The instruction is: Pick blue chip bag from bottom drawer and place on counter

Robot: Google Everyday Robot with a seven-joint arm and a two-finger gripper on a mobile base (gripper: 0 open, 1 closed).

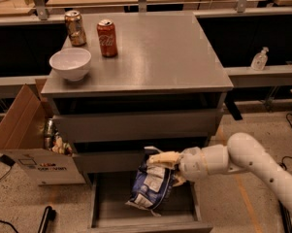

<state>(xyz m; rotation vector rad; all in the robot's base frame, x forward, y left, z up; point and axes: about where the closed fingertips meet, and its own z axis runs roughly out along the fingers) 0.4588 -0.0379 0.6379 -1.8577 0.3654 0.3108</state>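
The blue chip bag (151, 187), crumpled dark blue foil with white patches, hangs from my gripper (166, 167) above the open bottom drawer (106, 203). The gripper is shut on the bag's top edge, just in front of the middle drawer's front. The white arm comes in from the lower right. The grey counter (165, 57) is the cabinet's top, well above the gripper.
On the counter's left side stand a red soda can (107, 38), a brown can (75, 28) and a white bowl (70, 63). An open cardboard box (24, 140) with cans sits left of the cabinet. A sanitizer bottle (259, 58) stands on the right ledge.
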